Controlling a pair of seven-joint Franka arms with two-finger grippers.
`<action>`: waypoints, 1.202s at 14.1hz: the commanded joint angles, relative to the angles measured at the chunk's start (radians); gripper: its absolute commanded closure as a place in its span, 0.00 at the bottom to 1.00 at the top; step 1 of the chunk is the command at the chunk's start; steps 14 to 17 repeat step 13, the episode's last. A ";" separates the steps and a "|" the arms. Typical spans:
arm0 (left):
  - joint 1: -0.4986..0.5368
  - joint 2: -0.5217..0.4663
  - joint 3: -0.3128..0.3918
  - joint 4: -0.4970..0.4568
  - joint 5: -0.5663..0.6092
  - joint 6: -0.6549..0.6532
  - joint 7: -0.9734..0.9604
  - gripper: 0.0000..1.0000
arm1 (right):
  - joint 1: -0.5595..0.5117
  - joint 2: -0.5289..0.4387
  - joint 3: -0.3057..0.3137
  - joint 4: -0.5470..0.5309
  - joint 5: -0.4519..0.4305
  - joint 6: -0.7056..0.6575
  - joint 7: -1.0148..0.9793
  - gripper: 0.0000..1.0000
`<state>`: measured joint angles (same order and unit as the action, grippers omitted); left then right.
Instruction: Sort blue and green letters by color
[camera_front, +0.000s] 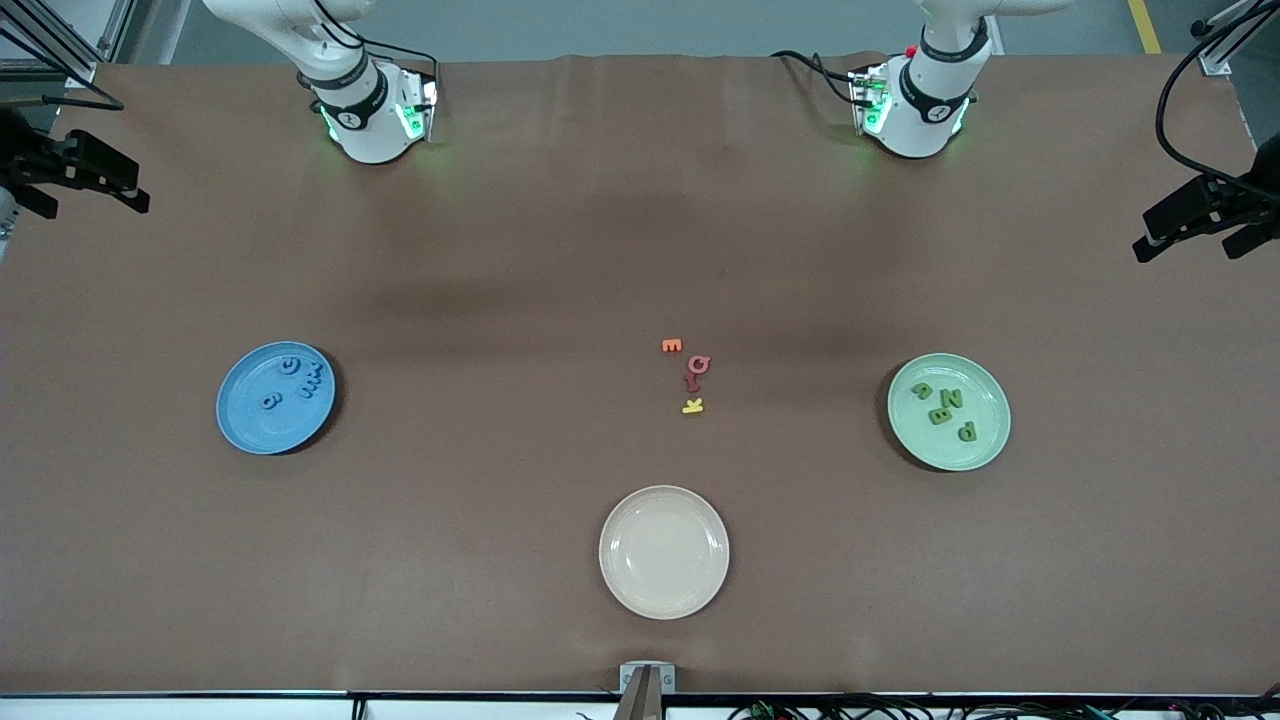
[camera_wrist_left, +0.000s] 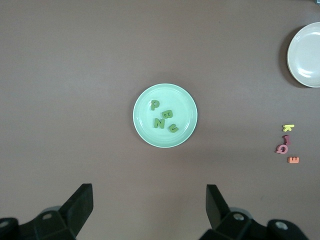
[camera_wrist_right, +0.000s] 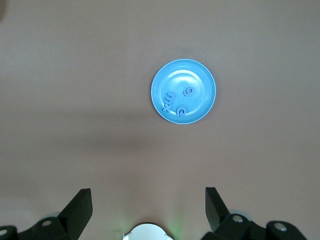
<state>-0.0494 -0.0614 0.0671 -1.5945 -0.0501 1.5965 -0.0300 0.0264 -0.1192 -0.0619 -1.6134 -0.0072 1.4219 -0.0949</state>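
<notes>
Several blue letters (camera_front: 290, 383) lie on the blue plate (camera_front: 238, 425) toward the right arm's end of the table. They also show in the right wrist view as blue letters (camera_wrist_right: 177, 102) on the blue plate (camera_wrist_right: 202, 80). Several green letters (camera_front: 945, 405) lie on the green plate (camera_front: 992, 440) toward the left arm's end, and in the left wrist view as green letters (camera_wrist_left: 163, 118) on the green plate (camera_wrist_left: 186, 100). My left gripper (camera_wrist_left: 149, 192) hangs open and empty high over bare table. My right gripper (camera_wrist_right: 147, 195) is likewise open and empty, high over bare table.
An empty white plate (camera_front: 664, 552) sits nearest the front camera. Mid-table lie an orange letter (camera_front: 672, 346), red letters (camera_front: 698, 368) and a yellow letter (camera_front: 692, 405). My black grippers hang at both table ends.
</notes>
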 joint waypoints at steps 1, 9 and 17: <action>0.006 -0.003 -0.007 0.011 -0.002 -0.016 0.007 0.01 | 0.012 0.003 -0.006 0.007 -0.002 -0.008 -0.002 0.00; 0.008 -0.001 -0.007 0.010 -0.004 -0.013 0.009 0.01 | 0.012 0.001 -0.006 0.007 0.013 -0.009 0.000 0.00; 0.010 -0.001 -0.007 0.010 -0.005 -0.013 0.009 0.00 | 0.012 0.001 -0.006 0.007 0.013 -0.008 0.000 0.00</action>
